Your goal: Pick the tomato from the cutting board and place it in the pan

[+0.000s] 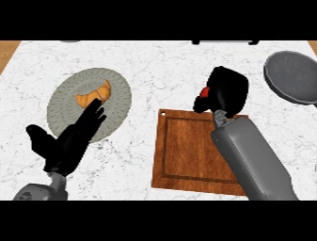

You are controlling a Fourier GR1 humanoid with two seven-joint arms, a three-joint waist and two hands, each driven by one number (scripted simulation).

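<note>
Right black hand (225, 90) curled round the small red tomato (204, 92), only a sliver of red peeking out by the thumb. Hovering just past the far edge of the brown wooden cutting board (192, 153), so looks like the pick is done. Still to go: getting over to the round dark grey pan (297, 77), off to the right and well apart from the hand, nothing in it yet. Left black hand (67, 136) spread flat, resting over the near edge of the grey round plate (119, 94) with the golden croissant (95, 95). Roughly halfway, by the look of it.
</note>
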